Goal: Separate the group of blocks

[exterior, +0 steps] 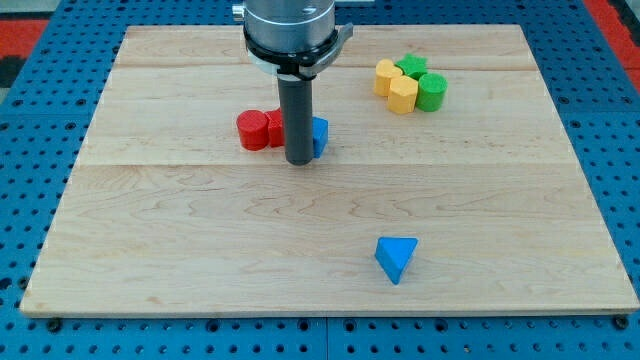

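Near mid-board on the wooden surface [200, 250], the gripperless arm's dark rod tip [299, 161], holding nothing, stands between red cylinder [253, 131] and blue block [319, 136]; a slow sideways push should part them cleanly.

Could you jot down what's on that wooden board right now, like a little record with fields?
board: wooden board on a blue pegboard
my tip: near the board's middle, in front of the red and blue pair
red blocks: red cylinder with a second red block beside it, partly hidden by the rod
blue block: just to the view's right of the rod, shape unclear
cluster at top right: two yellow blocks and two green blocks, touching
lone block: blue triangle near the view's bottom
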### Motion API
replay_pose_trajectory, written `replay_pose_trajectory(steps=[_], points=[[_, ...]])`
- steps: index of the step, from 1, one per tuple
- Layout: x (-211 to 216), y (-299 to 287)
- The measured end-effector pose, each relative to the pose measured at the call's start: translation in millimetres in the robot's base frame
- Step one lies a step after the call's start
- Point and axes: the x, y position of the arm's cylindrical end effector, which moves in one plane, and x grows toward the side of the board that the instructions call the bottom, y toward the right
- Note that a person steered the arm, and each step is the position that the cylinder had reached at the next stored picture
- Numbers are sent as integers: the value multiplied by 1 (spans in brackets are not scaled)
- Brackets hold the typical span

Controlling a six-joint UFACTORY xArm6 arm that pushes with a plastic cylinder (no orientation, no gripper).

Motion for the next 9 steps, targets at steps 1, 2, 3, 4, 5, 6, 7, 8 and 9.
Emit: replay_pose_trajectory(steps=[1,2,3,4,5,6,7,8,9], points=[[0,2],[8,72],[14,126],[14,162],[14,193],[14,219],[14,230],[25,237],[39,238]])
